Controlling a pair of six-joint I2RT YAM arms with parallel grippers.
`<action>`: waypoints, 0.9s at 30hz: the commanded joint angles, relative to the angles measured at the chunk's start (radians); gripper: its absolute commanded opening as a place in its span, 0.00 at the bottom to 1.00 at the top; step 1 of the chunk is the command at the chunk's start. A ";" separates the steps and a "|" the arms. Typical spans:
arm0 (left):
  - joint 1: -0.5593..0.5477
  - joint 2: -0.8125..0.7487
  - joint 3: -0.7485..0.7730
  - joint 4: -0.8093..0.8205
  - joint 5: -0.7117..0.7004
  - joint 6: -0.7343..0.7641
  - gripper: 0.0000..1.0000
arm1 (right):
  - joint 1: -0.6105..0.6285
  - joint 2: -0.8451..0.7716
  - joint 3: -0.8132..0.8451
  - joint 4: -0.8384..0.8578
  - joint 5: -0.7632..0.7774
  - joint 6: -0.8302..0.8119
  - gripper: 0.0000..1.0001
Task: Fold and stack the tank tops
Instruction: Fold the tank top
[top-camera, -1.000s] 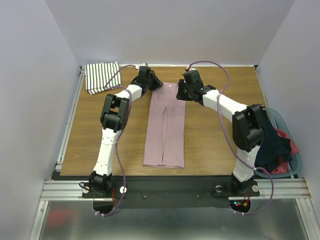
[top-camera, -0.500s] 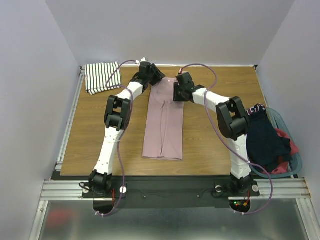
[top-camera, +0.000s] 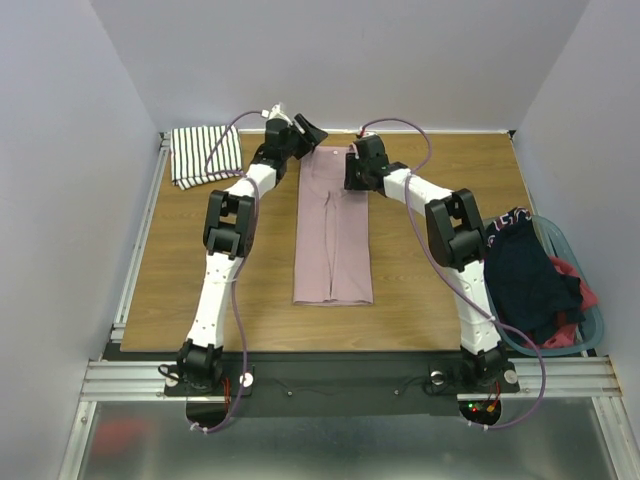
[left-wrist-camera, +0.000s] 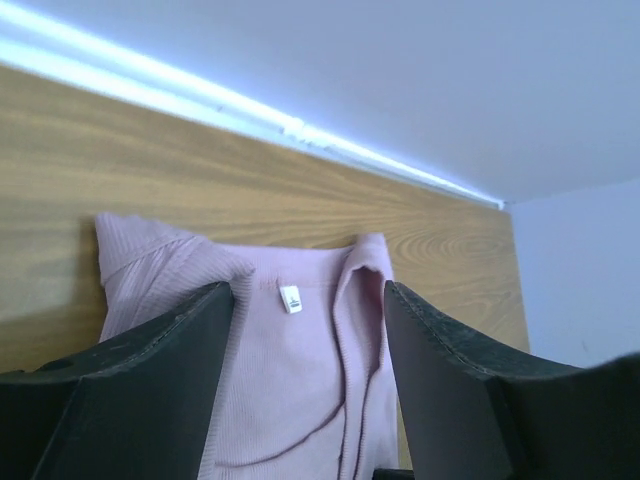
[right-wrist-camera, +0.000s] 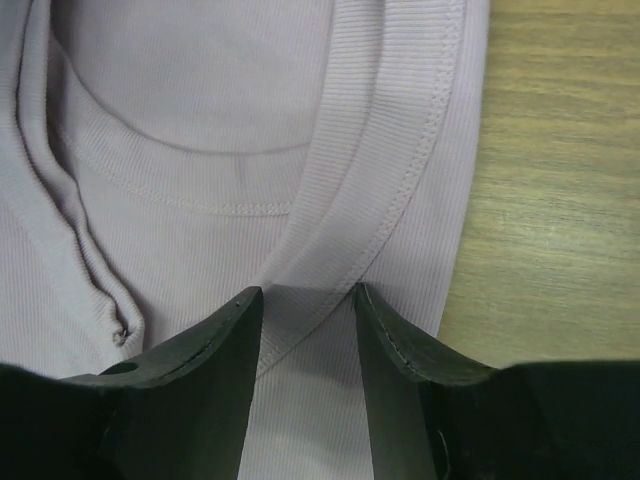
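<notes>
The pink tank top (top-camera: 335, 240) lies flat as a long narrow strip down the middle of the table, neck end at the far side. My left gripper (top-camera: 305, 132) hangs open just above that far end. In the left wrist view its jaws (left-wrist-camera: 308, 300) stand wide, with the top (left-wrist-camera: 290, 380) and its white label below them, untouched. My right gripper (top-camera: 352, 172) is down on the top's far right part, jaws (right-wrist-camera: 306, 295) apart, tips on the flat ribbed neckline (right-wrist-camera: 200, 100). No cloth is pinched. The striped tank top (top-camera: 205, 155) sits folded at the far left corner.
A teal basket (top-camera: 590, 320) at the right edge holds a dark navy garment (top-camera: 530, 285) and a red one (top-camera: 580, 300). A metal rail (top-camera: 140, 240) borders the table's left side. The back wall runs close behind the top's far end.
The pink top has slid toward the far edge. My left gripper opened, let go of the top's far end and lifted. The right gripper shifted left and farther away, coming down onto the top.
</notes>
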 joint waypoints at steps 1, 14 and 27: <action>0.011 -0.118 0.053 0.195 0.065 0.039 0.74 | -0.006 -0.004 0.049 0.005 -0.002 -0.045 0.50; -0.019 -0.650 -0.640 0.197 -0.032 -0.026 0.75 | -0.004 -0.369 -0.245 0.002 -0.026 0.083 0.60; -0.506 -1.393 -1.545 -0.328 -0.683 -0.235 0.58 | 0.177 -1.027 -1.115 0.019 -0.089 0.333 0.59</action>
